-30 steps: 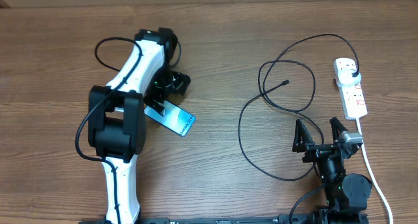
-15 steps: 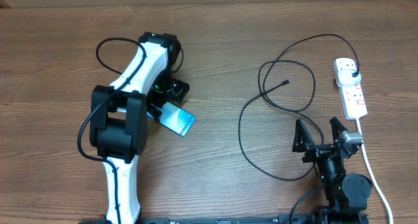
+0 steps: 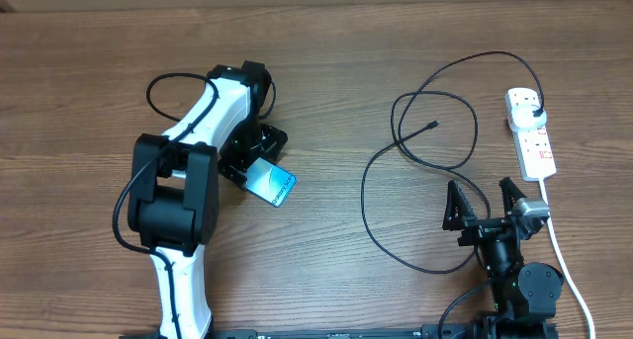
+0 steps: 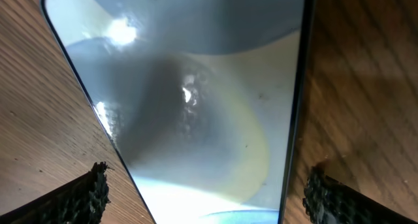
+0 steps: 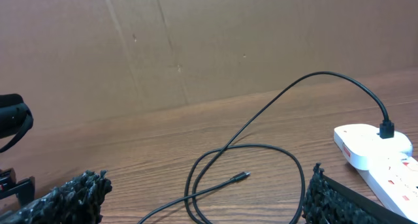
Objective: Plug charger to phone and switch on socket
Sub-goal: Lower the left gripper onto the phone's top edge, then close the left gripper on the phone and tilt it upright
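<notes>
Phone, a slim rectangular smartphone with dark edges and cyan-blue screen [image 3: 275, 186], lay on the brown wooden table [image 3: 79, 82], left of centre. My left gripper [image 3: 254, 157] hung over it, jaws wide astride its long edges, holding nothing, seemingly lined up to grasp. The thin black charger cable [image 3: 363, 196] looped at right, plug head [image 3: 535, 113] already in the white power strip [image 3: 539, 153]; its connector tip [image 3: 436, 125] lay free. My right gripper [image 3: 483, 206] sat wide open nearby. Bare wood separated phone and tip.

Charger [image 3: 363, 193]: looped on table [image 3: 326, 62]. Phone [image 3: 271, 184]: well left of charger, on table. Socket [image 3: 531, 131]: just right of charger, holding charger's plug near its far end.
</notes>
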